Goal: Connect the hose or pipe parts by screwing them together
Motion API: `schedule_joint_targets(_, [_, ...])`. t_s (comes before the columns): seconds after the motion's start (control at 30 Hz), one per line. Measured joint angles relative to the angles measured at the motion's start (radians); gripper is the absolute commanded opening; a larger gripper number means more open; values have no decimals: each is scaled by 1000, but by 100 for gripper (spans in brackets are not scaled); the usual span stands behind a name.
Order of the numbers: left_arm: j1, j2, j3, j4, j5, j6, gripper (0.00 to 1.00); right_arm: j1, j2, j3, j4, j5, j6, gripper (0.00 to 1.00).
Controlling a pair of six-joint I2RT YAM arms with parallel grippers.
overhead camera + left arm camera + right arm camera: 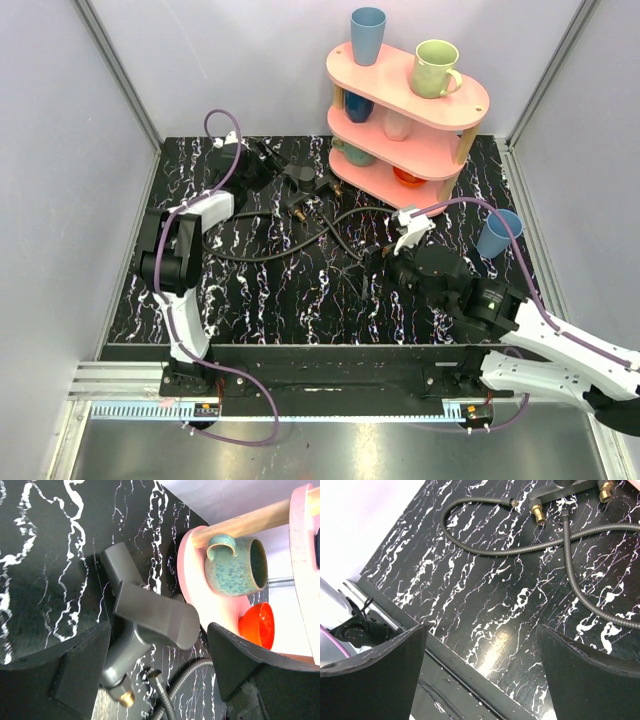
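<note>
A dark angular pipe piece (150,615) with a brass threaded end (127,698) lies on the black marbled table near the pink shelf. My left gripper (159,672) is open and points toward it from just short of it. The left finger (60,680) sits clear of its stem, and the right finger (255,675) stands apart too. A hose end (156,676) lies just beside the brass end. From above, the piece (300,180) is at the back centre, and thin hoses (260,257) loop across the table. My right gripper (482,675) hangs open and empty over the table's front edge, with hoses (485,550) and brass fittings (538,511) farther off.
A pink three-tier shelf (440,150) with cups stands at the back right. Its lowest tier (200,595) holds a teal mug (235,565) and a red bowl (257,625) right beside my left gripper. A blue cup (497,233) stands on the table at the right.
</note>
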Motion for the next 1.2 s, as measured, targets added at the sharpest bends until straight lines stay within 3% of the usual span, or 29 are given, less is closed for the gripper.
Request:
schedule_joint_targets(0.17, [0, 136, 71, 113, 58, -17, 74, 0, 39, 0, 3, 0, -15, 100])
schedule_joint_targets(0.3, [-1, 205, 107, 183, 94, -35, 60, 0, 65, 1, 24, 0, -26, 100])
schedule_joint_targets(0.33, [-1, 216, 110, 197, 101, -38, 52, 0, 72, 2, 27, 0, -28, 100])
schedule_joint_targets(0.43, [2, 230, 111, 217, 113, -47, 43, 0, 100, 4, 36, 1, -37, 100])
schedule_joint_targets(0.57, [3, 232, 109, 247, 134, -72, 15, 0, 125, 11, 38, 0, -42, 100])
schedule_joint_targets(0.67, [-1, 216, 103, 288, 163, -109, 2, 0, 132, 15, 40, 0, -42, 100])
schedule_joint_targets(1.2, [54, -88, -252, 294, 153, -150, 0, 0, 55, -20, 69, 4, 26, 99])
